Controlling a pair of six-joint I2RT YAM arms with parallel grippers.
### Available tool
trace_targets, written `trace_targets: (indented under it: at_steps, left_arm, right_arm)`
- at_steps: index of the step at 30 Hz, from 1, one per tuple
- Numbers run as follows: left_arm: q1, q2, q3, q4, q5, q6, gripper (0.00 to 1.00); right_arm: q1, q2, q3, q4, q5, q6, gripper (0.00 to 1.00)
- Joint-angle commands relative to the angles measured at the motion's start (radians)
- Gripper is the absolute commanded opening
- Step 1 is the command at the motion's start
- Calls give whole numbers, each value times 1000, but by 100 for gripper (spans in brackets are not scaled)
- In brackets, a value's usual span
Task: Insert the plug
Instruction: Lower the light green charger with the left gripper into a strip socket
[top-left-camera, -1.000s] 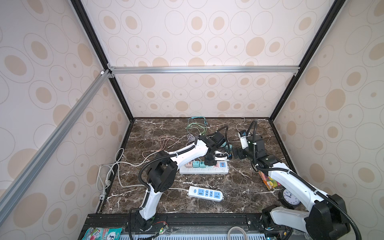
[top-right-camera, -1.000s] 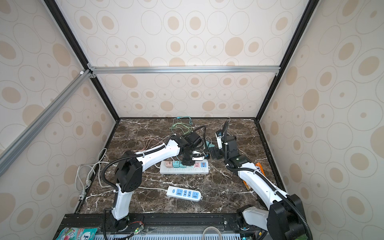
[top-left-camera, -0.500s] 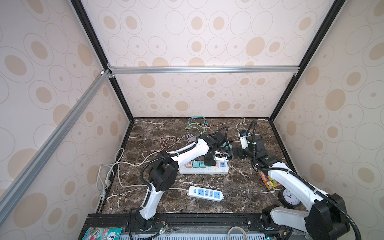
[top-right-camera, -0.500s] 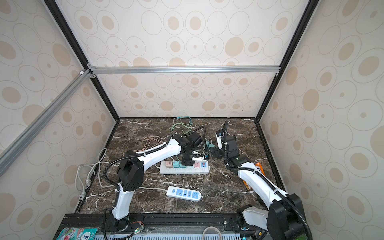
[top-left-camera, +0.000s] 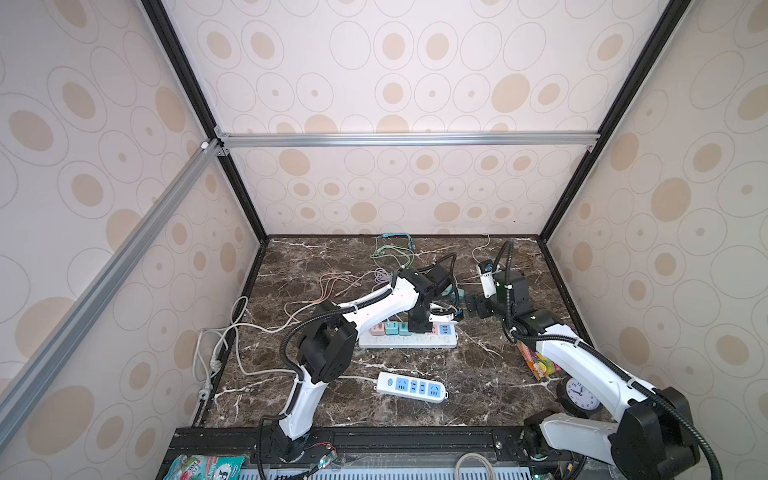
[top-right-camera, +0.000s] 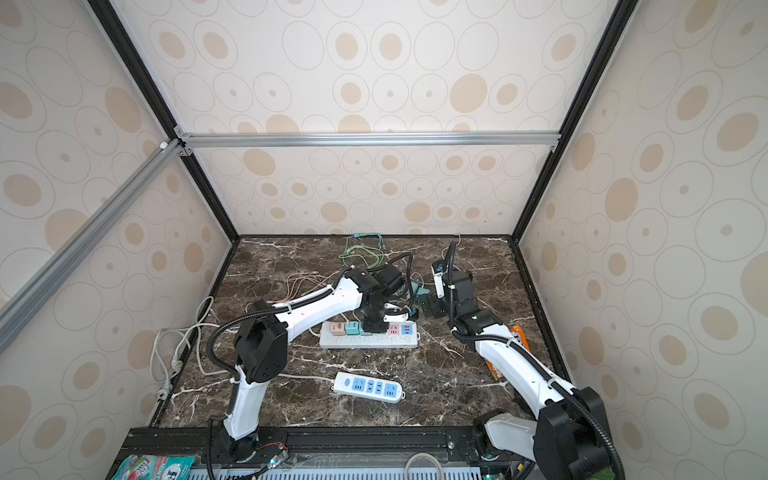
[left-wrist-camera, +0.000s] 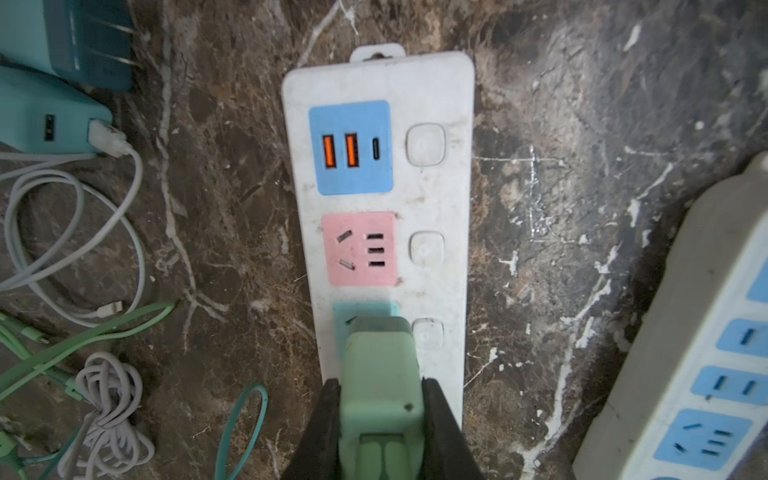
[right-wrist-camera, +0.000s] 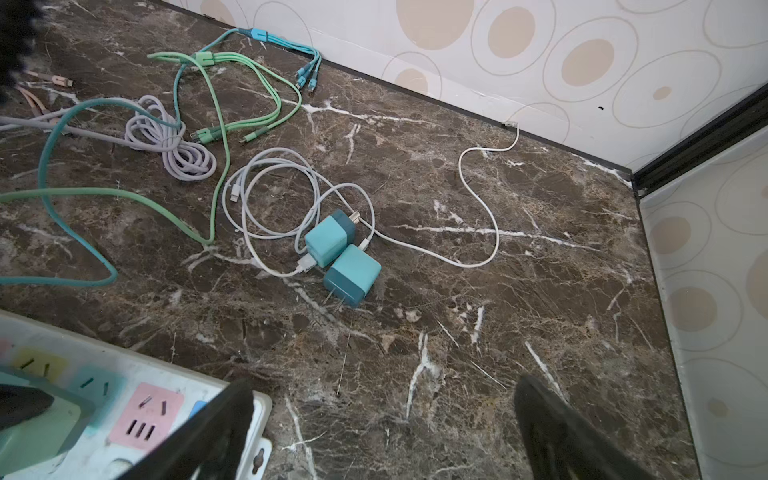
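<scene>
Presently the left hand (left-wrist-camera: 381, 390) pinches the pale green block-shaped plastic plug (left-wrist-camera: 380, 365), its nose at the teal socket (left-wrist-camera: 343, 316) of the long white plastic power strip (left-wrist-camera: 457, 199); the right hand (right-wrist-camera: 384, 384) hangs spread, empty, near the strip's end. Judged step: seating, depth unclear; next calls for a straight press until flush, then release.

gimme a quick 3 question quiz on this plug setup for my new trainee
1. True or false: the right gripper is gripping a charger.
2. The left gripper holds the green plug at which colour socket of the white power strip? A pink, B teal, C blue.
3. How many teal chargers lie loose on the table?
Key: 1 false, its jaws stand open and empty. 2 B. 3 two.
</scene>
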Motion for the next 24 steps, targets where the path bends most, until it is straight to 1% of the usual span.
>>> trace_targets:
  at_steps: [1, 6, 9, 13, 20, 24]
  left_arm:
    - [-18, -9, 1, -55, 24, 1, 0]
    - [-22, -12, -45, -10, -28, -1, 0]
    - [-22, 2, -56, 5, -33, 7, 0]
    - [-15, 14, -70, 28, -23, 35, 0]
    - [35, 15, -122, 92, 26, 71, 0]
    - [40, 31, -167, 148, 13, 64, 0]
  right_arm:
    - [-2, 2, 20, -4, 10, -6, 99]
    - [-1, 2, 20, -1, 5, 1, 99]
    - [-2, 0, 22, -4, 5, 0, 99]
    - [-1, -8, 21, -10, 9, -2, 99]
    - [-1, -11, 20, -17, 14, -3, 99]
    - [-2, -9, 29, -24, 16, 1, 99]
